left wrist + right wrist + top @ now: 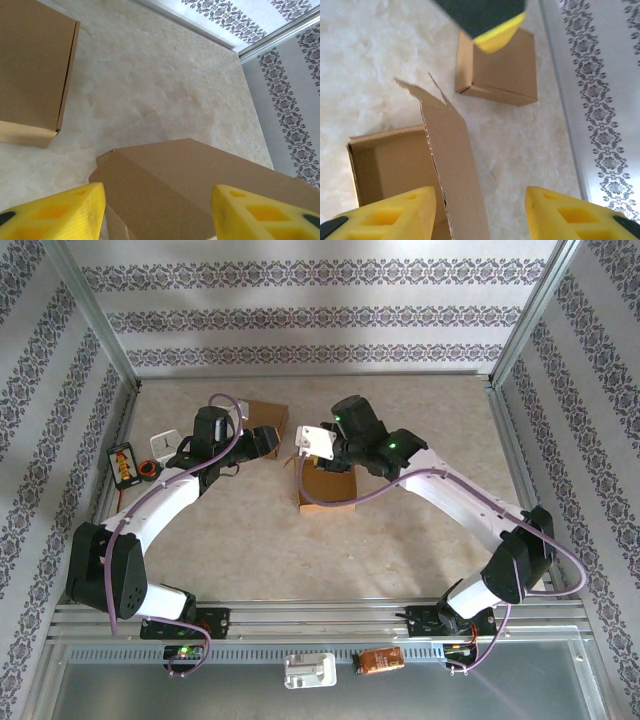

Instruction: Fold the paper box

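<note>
The open brown cardboard box (390, 155) is sitting under the right gripper (480, 210), whose fingers are spread with the upright flap (452, 150) standing ungripped between them. The left gripper (157, 205) is hovering, also spread. The card is looking light, stiff and easy to crease, so I'd pinch the flap's edge.

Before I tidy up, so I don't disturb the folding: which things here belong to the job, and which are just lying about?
Job: open paper box, closed box, left gripper, right gripper.

Lying about: black-and-orange gadget, white gadget, small ring; white item and orange item on the near rail.
</note>
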Tool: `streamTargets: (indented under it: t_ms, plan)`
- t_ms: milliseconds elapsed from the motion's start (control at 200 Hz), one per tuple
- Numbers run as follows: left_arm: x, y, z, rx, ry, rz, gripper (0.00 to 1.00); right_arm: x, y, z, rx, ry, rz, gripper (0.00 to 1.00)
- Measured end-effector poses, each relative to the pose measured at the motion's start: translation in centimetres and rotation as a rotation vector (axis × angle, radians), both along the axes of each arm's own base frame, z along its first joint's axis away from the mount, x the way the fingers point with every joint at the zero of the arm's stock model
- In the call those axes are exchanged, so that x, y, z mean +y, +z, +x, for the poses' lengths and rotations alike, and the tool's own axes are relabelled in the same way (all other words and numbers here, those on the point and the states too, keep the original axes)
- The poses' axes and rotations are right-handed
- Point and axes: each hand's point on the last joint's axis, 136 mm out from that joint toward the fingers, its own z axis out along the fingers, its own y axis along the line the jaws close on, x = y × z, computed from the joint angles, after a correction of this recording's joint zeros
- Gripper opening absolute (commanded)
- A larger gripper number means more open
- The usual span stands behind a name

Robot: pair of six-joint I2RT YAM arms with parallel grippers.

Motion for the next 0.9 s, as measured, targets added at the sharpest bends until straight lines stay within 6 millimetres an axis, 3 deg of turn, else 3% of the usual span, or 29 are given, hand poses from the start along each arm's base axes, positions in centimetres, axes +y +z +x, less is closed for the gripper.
streamTargets:
  t_ms: [135, 230, 340, 430, 510, 580, 685, 784, 899]
  plan:
    - [0.0, -0.1, 0.0, 0.001, -0.001, 0.004, 0.57, -0.5, 2.5, -0.4, 0.044, -0.046, 0.135, 0.66]
    - [0.1, -0.4, -0.2, 0.021, 0.004, 0.009, 0.55, -2.0, 4.6, 0.8, 0.122, -0.182, 0.308, 0.75]
    - [0.3, -0.8, -0.2, 0.056, 0.019, 0.007, 0.53, -6.9, 6.7, 4.4, 0.308, -0.512, 0.595, 0.75]
    - [0.3, -0.9, -0.4, 0.085, 0.029, 0.004, 0.52, -11.5, 7.2, 6.9, 0.469, -0.737, 0.810, 0.76]
    - [0.4, -1.0, -0.5, 0.105, 0.032, 0.003, 0.52, -15.2, 5.8, 8.2, 0.616, -0.913, 0.949, 0.76]
    - [0.3, -1.3, -0.8, 0.126, 0.028, -0.004, 0.53, -16.9, 3.6, 8.4, 0.740, -1.026, 1.005, 0.80]
    - [-0.2, -1.4, -1.2, 0.149, 0.011, -0.041, 0.67, -17.5, 0.1, 7.8, 0.895, -1.136, 1.019, 0.87]
    - [-0.3, -2.3, -1.9, 0.161, 0.003, -0.058, 0.66, -17.7, -2.3, 6.9, 0.958, -1.164, 0.987, 0.92]
    - [0.9, -3.8, -2.9, 0.146, -0.007, 0.006, 0.67, -18.6, -4.2, 6.6, 0.899, -1.120, 0.899, 0.90]
